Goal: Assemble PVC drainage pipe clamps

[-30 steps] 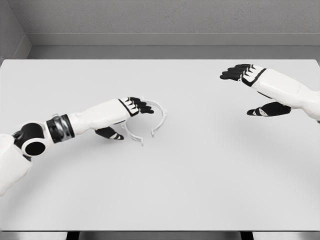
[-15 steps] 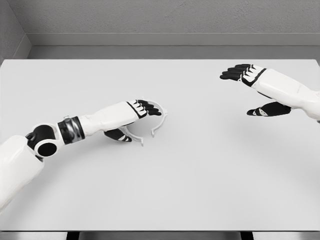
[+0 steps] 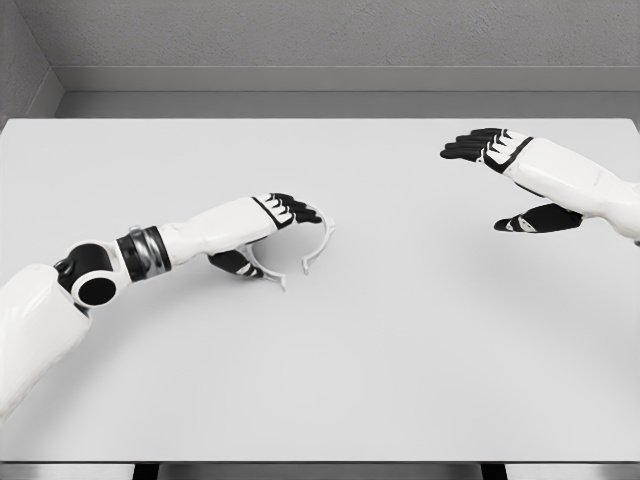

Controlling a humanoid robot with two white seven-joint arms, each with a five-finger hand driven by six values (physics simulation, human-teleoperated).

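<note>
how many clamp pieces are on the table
1, as far as I can tell: one curved white clamp piece just right of the left hand and partly beneath that hand. The hand covers part of it, so more could be hidden.

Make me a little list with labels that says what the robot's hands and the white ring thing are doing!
place: white table, grey wall behind
thing: thin white pipe clamp, a curved open ring lying on the table
left hand: at the clamp, fingers over its far arc and thumb at its near arc; a firm grip cannot be told
right hand: raised over the table's far right, fingers spread, holding nothing
gap: right hand is well apart from the clamp
task so far: one clamp piece shows, nothing joined yet
</note>
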